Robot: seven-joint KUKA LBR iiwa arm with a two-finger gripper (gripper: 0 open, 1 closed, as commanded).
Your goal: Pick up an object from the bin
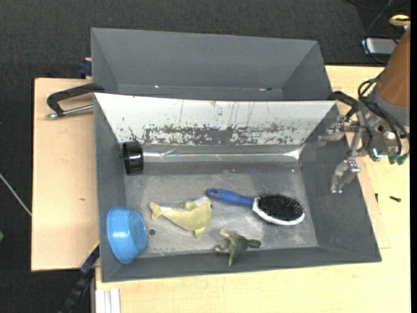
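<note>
Lying nearest on the bin [215,175] floor: green dinosaur figure [237,245], blue bowl [125,234] leftward. Beyond: pale yellow toy [185,216], possibly a dolphin, and blue-handled hairbrush [263,206]. Far left: black cylinder [132,157]. The gripper [343,173] hangs over the right wall, apart from the hairbrush; grip state indeterminable.

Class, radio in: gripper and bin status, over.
Gripper above right wall of bin, nothing seen held. Nearest thing: blue-handled hairbrush, mid-floor. Nothing between them.
</note>
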